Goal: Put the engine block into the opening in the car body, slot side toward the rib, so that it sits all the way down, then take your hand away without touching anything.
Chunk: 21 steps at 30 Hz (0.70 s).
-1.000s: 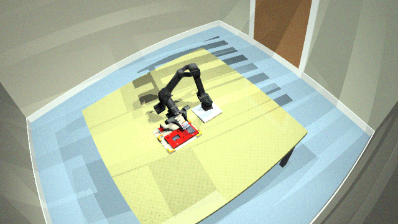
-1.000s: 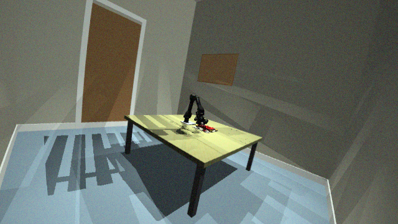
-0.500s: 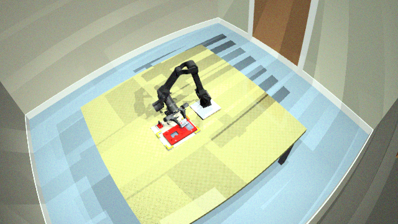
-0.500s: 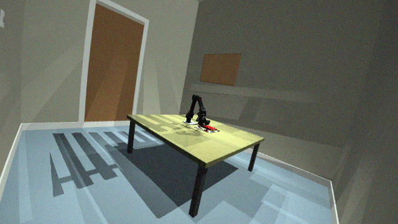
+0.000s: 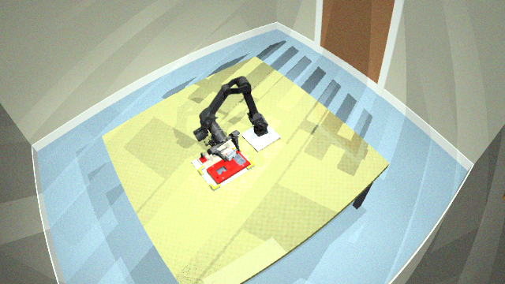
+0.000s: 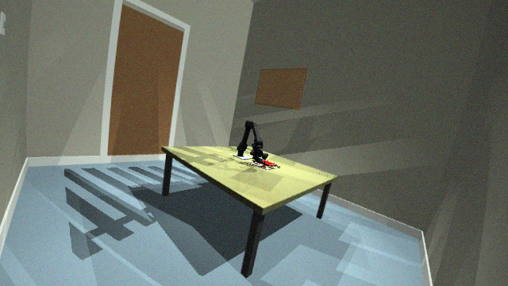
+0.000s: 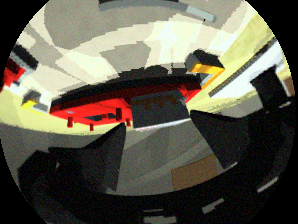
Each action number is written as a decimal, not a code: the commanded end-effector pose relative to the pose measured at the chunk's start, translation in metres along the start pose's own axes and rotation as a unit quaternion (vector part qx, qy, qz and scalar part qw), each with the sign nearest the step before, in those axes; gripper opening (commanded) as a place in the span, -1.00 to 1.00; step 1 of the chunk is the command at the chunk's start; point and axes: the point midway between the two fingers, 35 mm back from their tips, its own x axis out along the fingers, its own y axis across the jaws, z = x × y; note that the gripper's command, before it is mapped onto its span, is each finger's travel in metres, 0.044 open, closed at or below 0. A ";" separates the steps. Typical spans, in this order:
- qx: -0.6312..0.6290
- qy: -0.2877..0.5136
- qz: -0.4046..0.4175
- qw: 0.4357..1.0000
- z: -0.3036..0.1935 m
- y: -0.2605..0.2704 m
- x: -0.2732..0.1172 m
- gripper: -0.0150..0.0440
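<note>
Arm [image 5: 226, 91] [image 6: 248, 131] [image 7: 270, 89] in the top view rises from a white base plate [image 5: 258, 147] [image 6: 245, 158] [image 7: 235, 84] on the yellow table [image 5: 292, 197] [image 6: 258, 187], then bends left and down to the work. Its gripper [image 5: 226, 146] [image 6: 260, 160] [image 7: 158, 119] is over the far side of the red car body [image 5: 230, 167] [image 6: 270, 163] [image 7: 82, 109], jaws spread wide. The pale engine block [image 5: 230, 154] [image 7: 160, 110] shows at the car body's far edge, between the fingers. The car body lies within a white tray [image 5: 207, 178] with yellow corners, and a small red piece [image 5: 203, 159] with a dark upright part sits at the tray's far left.

From the exterior view, the arm folds over toward the car body, right of the base plate. The block is too small to make out. A brown board [image 6: 281, 88] hangs on the wall at the far side.

In the wrist view, one finger stands on either side of the grey block, gaps visible between it and them, so nothing is gripped. The block overlaps the right part of the car body and looks tilted; whether it is fully seated, I cannot tell.
</note>
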 end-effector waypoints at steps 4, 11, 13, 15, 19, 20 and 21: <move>-0.004 -0.003 -0.003 1.000 -0.002 0.001 -0.018 1.00; -0.004 -0.004 -0.004 1.000 -0.004 0.001 -0.044 1.00; -0.004 -0.004 -0.004 1.000 -0.004 0.001 -0.044 1.00; -0.002 -0.004 0.000 1.000 -0.004 0.001 -0.042 1.00; -0.002 -0.004 0.000 1.000 -0.004 0.001 -0.042 1.00; -0.002 -0.004 0.000 1.000 -0.004 0.001 -0.042 1.00; -0.002 -0.004 0.000 1.000 -0.004 0.001 -0.042 1.00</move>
